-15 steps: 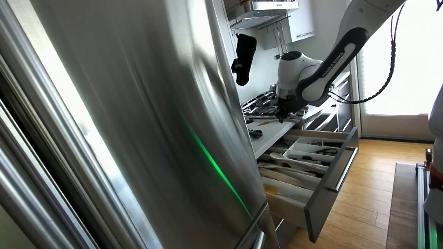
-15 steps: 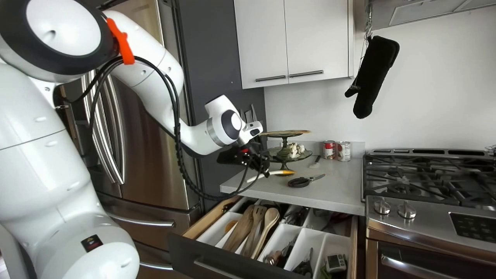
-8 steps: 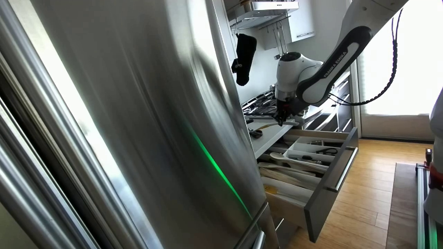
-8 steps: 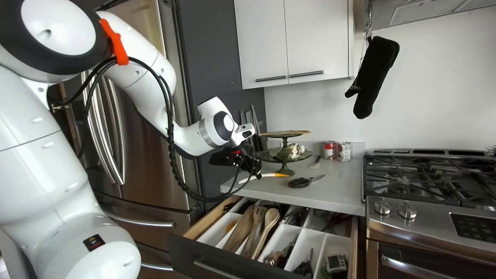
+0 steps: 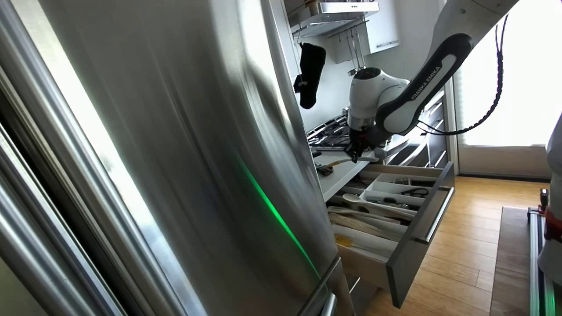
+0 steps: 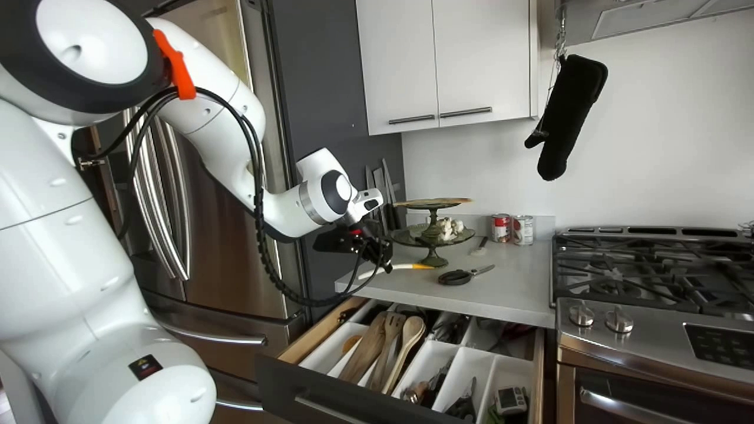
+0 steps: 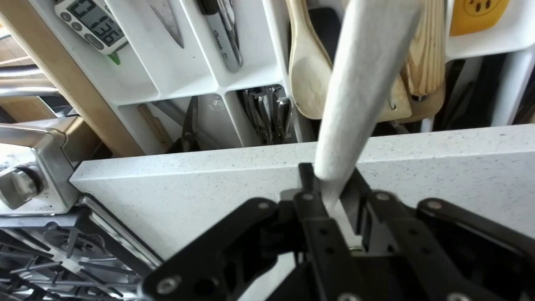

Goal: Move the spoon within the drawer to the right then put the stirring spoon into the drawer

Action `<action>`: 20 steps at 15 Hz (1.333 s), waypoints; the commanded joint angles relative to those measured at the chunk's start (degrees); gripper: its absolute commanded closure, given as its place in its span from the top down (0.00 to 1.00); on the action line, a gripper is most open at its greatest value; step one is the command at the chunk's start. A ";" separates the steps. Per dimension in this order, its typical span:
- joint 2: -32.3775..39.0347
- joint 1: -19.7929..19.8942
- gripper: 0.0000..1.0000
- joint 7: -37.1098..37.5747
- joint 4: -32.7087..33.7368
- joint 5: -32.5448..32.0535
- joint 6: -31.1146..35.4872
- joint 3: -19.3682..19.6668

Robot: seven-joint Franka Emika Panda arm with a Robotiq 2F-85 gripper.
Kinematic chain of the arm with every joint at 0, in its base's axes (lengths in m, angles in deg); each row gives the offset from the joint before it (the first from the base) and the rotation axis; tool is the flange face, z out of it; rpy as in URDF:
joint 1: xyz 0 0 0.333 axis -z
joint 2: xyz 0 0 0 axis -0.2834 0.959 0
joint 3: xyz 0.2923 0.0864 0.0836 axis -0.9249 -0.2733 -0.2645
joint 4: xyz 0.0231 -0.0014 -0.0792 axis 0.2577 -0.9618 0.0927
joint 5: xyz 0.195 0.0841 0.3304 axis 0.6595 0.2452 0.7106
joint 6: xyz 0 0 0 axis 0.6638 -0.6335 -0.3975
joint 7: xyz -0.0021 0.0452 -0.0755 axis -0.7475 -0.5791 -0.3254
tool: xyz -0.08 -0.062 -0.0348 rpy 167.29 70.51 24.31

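White stirring spoon (image 7: 363, 83), one: pinched partway along in your gripper (image 7: 332, 179), lower centre of the wrist view, likely for balance. Drawer (image 6: 353, 400), lower centre in an exterior view: open, presumably to receive it. Wooden spoon (image 7: 310, 79): inside, wrist view's upper centre.

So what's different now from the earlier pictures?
The gripper has shifted toward the fridge at about the same height, carrying along the stirring spoon it already held. Nothing was newly taken hold of or let go. The open drawer, the wooden spoon lying in it and the scissors on the counter stayed as they were.
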 commanded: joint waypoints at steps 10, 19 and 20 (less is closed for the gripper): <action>-13.60 -14.01 0.05 -13.47 -13.73 16.29 -9.19 -4.74; -7.86 -15.09 0.05 -17.69 -13.44 19.49 -7.60 -4.19; -6.96 -15.61 0.05 -18.74 -13.44 20.50 -7.69 -3.74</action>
